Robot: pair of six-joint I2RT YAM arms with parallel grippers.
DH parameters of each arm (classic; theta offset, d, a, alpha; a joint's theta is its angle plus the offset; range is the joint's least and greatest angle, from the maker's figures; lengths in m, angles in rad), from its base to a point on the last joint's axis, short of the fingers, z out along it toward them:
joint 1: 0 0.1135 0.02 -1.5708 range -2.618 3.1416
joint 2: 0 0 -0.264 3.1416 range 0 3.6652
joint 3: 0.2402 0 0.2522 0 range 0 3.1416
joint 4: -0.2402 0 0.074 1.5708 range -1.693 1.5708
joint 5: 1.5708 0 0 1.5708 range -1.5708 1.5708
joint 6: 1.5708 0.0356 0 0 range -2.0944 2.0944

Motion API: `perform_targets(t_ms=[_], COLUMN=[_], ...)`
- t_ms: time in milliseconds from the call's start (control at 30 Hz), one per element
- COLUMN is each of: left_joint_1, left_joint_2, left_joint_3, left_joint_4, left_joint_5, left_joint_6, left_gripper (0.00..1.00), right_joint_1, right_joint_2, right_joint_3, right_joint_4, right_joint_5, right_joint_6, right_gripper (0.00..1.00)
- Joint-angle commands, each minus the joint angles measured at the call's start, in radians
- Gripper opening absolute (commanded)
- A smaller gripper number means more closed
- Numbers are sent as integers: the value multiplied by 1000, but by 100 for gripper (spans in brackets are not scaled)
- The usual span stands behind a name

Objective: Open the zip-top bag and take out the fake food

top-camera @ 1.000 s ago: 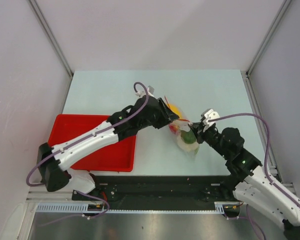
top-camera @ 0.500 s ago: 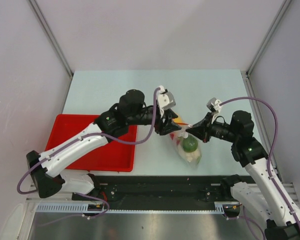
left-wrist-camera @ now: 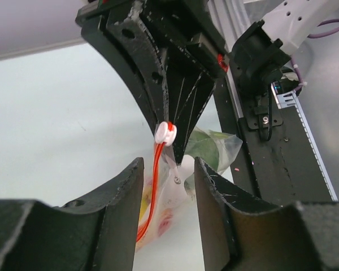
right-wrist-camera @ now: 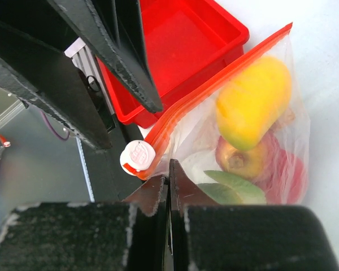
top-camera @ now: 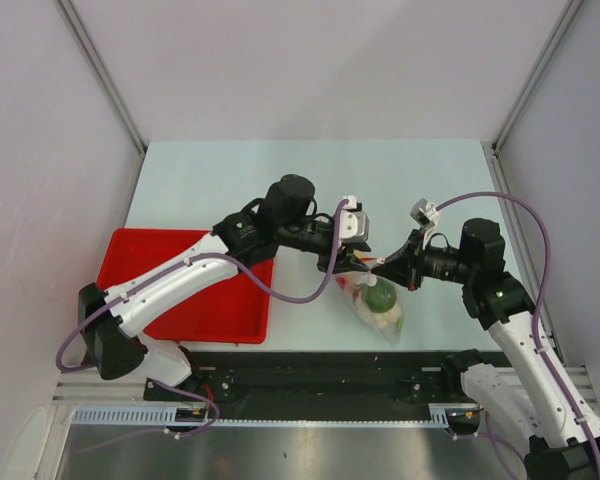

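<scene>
Two end effectors meet just right of the flat red plastic tray (top-camera: 210,312) | right end effector (right-wrist-camera: 169,176) pinched onto the small clear crinkly plastic zip-top bag (top-camera: 380,318) beside its round white slider (left-wrist-camera: 165,134) | left end effector (left-wrist-camera: 168,164) parted, red zip strip between its fingers | plastic toy fake food (right-wrist-camera: 251,101) inside the bag

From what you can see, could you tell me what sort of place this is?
Likely a robot test cell: white panels around a pale table, a left arm and right arm, and toy food in a bag.
</scene>
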Motion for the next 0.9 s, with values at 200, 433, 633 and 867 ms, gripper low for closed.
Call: perform_targets(t_ms=[200,433,633,867], left_joint_1=[-7,-14,-14,-14], left_joint_2=[65,104,104,108], left_joint_3=[90,116,117,139], left_joint_4=[36,47,54,5], left_joint_5=[141,148,145,110], left_joint_6=[50,45,36,44], left_gripper=[47,40,22,0], right_joint_1=[-7,-10,-8,-10], right_joint_2=[3,11,11,-30], right_joint_3=[59,60,59,60], right_joint_4=[3,14,8,-6], right_joint_5=[-37,-43,-42,21], right_joint_6=[-4,4,1,13], right_gripper=[0,0,0,9])
